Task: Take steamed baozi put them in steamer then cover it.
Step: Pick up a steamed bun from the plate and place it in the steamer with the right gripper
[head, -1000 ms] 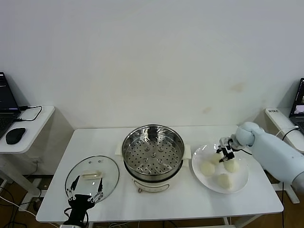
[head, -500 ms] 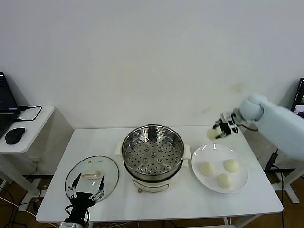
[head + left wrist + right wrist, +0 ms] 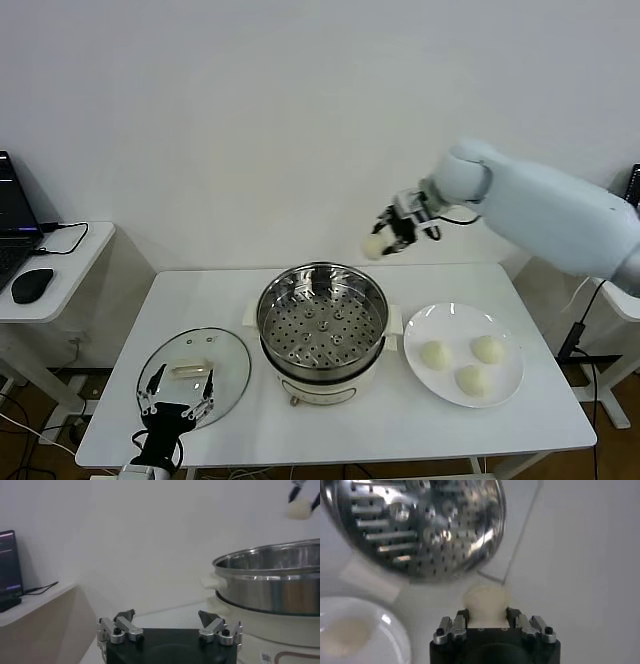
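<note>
My right gripper (image 3: 380, 241) is shut on one steamed baozi (image 3: 372, 246), a cream-white bun held in the air above and behind the steamer's far right rim. The right wrist view shows that bun (image 3: 486, 604) pinched between the two fingers, with the steamer (image 3: 415, 525) at the upper left. The steamer (image 3: 322, 318) is a shiny steel basket with a perforated floor on a cream pot, and nothing lies in it. Three more baozi (image 3: 435, 354) (image 3: 487, 349) (image 3: 470, 380) lie on the white plate (image 3: 455, 312). My left gripper (image 3: 178, 408) waits open at the table's front left.
The clear glass lid (image 3: 194, 372) with its cream handle lies flat left of the steamer, just beyond my left gripper (image 3: 167, 620). A side desk with a laptop and a mouse (image 3: 32, 285) stands at the far left. The wall is close behind the table.
My right gripper lifted one baozi off the plate and carried it up and left, toward the steamer. The plate now holds three. The left arm barely moved.
</note>
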